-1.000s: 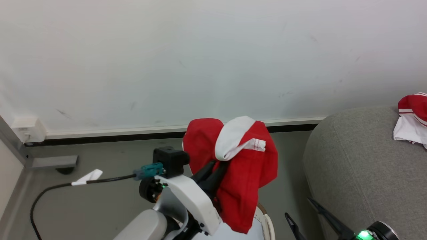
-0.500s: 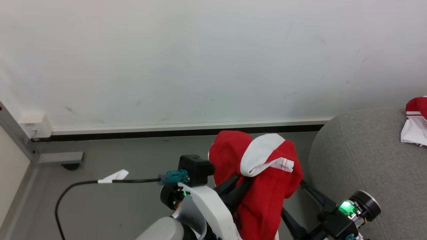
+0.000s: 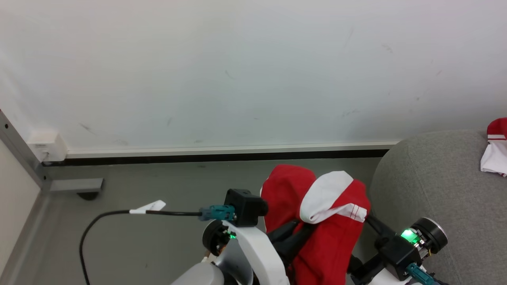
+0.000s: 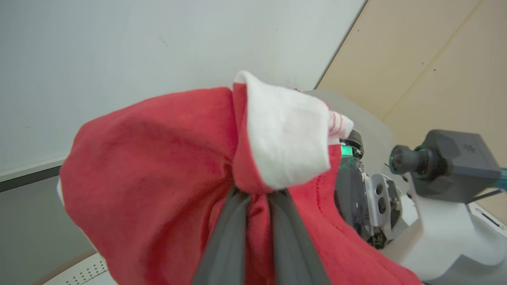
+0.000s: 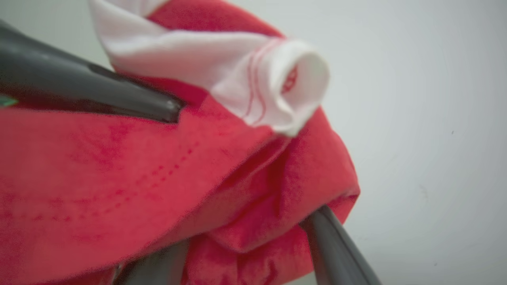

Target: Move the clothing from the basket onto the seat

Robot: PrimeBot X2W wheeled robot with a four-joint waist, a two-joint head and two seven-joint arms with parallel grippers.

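The left gripper [image 4: 259, 194] is clamped tight on the clothing: its two dark fingers pinch a gathered fold of a red garment [image 4: 158, 158], and the cloth bulges out above and on both sides of the tips. A white panel with thin red stripes at its hem flops over the top of the bunch. The garment hangs in the air off this grip, over the grey floor [image 3: 166, 245] and just beside the rounded corner of the seat [image 3: 435, 186], not on it.

The right gripper [image 5: 247, 233] stands with its fingers spread wide. The lower folds of the same garment sag into the gap between them, and the cloth lies against the inner face of at least one finger (whether the other touches it cannot be told, since the cloth covers it).

Below the hanging garment, a strip of the basket [image 4: 85, 272] shows in the left wrist view, pale with rows of small holes.

A second red and white garment [image 3: 495, 154] lies on the seat at its back edge, by the wall [image 3: 237, 79].
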